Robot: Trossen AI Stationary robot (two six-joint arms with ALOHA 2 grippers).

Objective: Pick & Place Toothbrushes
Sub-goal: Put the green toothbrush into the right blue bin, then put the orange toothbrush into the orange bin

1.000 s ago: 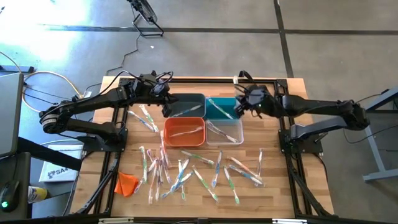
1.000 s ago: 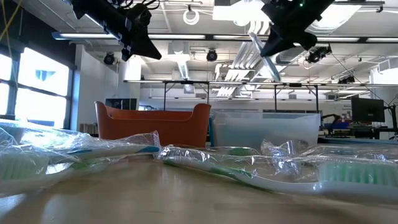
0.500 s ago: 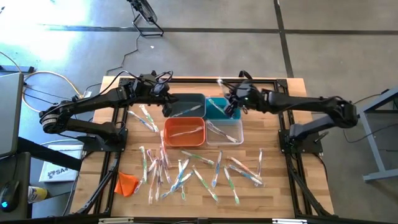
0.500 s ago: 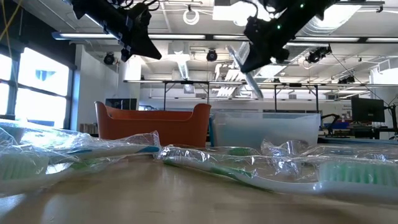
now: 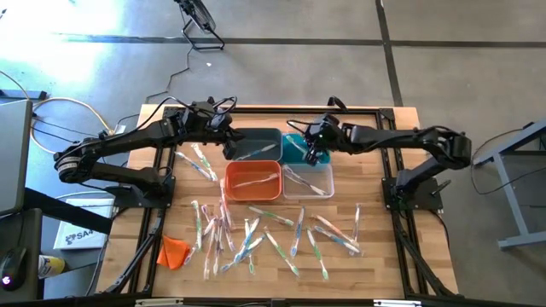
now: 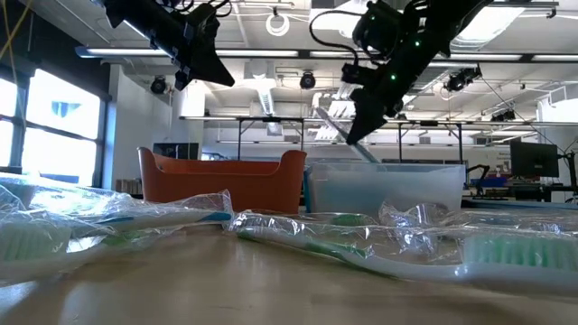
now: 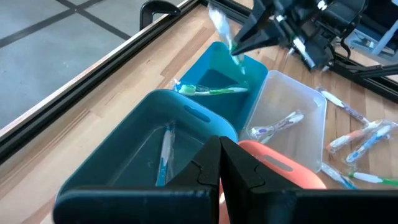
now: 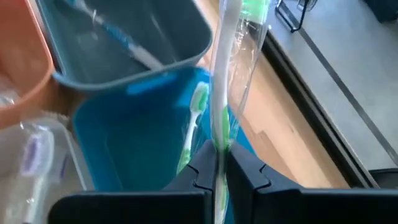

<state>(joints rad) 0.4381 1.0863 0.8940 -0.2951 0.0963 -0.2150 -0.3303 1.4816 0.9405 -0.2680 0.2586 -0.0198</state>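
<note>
Four bins sit together at the back of the table [image 5: 128, 230]: a grey bin [image 5: 256, 143] and a teal bin [image 5: 300, 148] behind, an orange bin [image 5: 252, 181] and a clear bin [image 5: 309, 181] in front. The right gripper [image 5: 312, 153] hangs over the teal bin, its jaws clamped on a wrapped toothbrush [image 8: 225, 81] with a white and green handle. That brush sticks up at a slant from the fingers, its lower end near the bin's rim in the low view. Another green brush [image 7: 211, 91] already lies in the teal bin. One blue-handled brush [image 7: 163, 152] lies in the grey bin, one or more rest in the orange bin, and a couple lie in the clear one [image 7: 277, 124].

The left gripper [image 5: 229, 136] waits above the grey bin's left end, jaws pressed together and holding nothing.

Many more wrapped toothbrushes [image 5: 256, 234] lie scattered across the front half of the table, a few just left of the orange bin [image 5: 198, 162]. An orange cloth [image 5: 174, 251] lies near the front left corner.
</note>
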